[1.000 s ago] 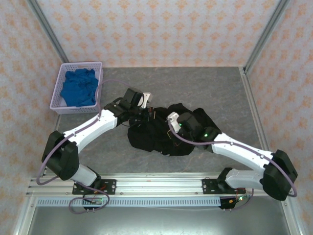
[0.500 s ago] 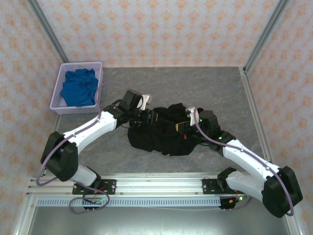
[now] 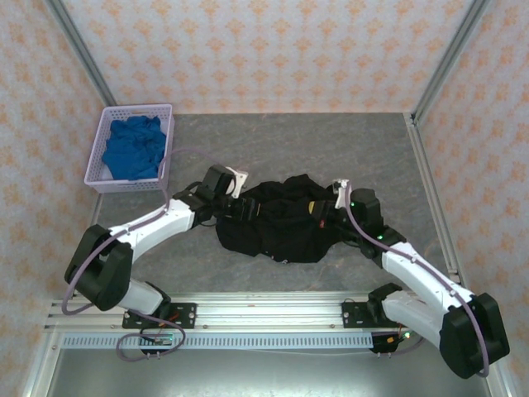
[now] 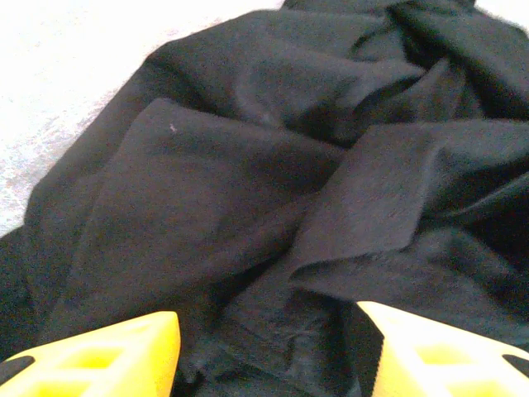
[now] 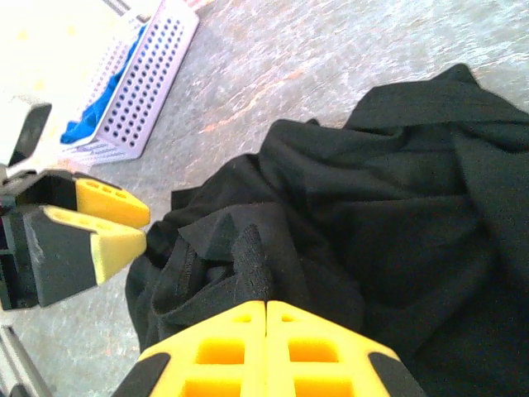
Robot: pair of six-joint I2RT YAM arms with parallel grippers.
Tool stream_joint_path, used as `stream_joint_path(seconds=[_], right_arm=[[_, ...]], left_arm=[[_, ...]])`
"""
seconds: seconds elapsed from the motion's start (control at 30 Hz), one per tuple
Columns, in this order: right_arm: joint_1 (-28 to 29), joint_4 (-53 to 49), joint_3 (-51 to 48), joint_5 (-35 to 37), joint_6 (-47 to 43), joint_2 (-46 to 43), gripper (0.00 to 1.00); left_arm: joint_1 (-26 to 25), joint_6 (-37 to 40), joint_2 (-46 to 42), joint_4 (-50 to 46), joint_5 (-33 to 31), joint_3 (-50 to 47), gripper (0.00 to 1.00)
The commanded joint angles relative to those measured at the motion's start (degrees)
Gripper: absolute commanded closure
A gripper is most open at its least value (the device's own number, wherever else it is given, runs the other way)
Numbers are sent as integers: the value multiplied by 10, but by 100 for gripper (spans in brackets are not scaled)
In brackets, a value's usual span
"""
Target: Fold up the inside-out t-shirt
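Observation:
The inside-out t-shirt (image 3: pixel 281 223) lies crumpled in a black heap in the middle of the table. My left gripper (image 3: pixel 246 207) is at its left edge. In the left wrist view this gripper (image 4: pixel 269 364) is open, its yellow fingers (image 4: pixel 107 356) wide apart over folds of the black t-shirt (image 4: pixel 248 182). My right gripper (image 3: pixel 325 210) is at the heap's right side. In the right wrist view it (image 5: pixel 266 310) is shut, pinching a raised fold of the t-shirt (image 5: pixel 253 260). The left gripper (image 5: pixel 124 222) faces it across the cloth. No printed graphic or neck tag shows.
A lavender basket (image 3: pixel 99 175) with a bright blue cloth (image 3: pixel 132 147) stands at the back left, also seen as the basket (image 5: pixel 153 78) in the right wrist view. Grey tabletop (image 3: pixel 331 145) surrounds the shirt. Metal frame posts and patterned walls close in the sides.
The right arm has drawn back to the right, from over the middle of the shirt to its right side, pulling cloth along. The left gripper has shifted slightly down and left.

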Motion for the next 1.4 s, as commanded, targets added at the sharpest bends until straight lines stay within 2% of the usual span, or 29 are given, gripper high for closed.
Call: stream_joint_path(seconds=[0.0,0.23,0.43,0.6,1.37], right_arm=[[-8,1,2,49,22,-10,100],[-18,4,5,60,38,-5,100],[-19,-1,3,56,38,-8,100],[-18,0,1,58,37,-9,100],[-19,0,5,55,34,1,100]], left_arm=[[0,73,15,-12,-28,18,40],[-9,118,64,-29,-30,64,40],[-9,142,114,-45,-32,115,43],[-10,167,148,-64,-5,149,46],[-22,228,252,-106,134,279,43]])
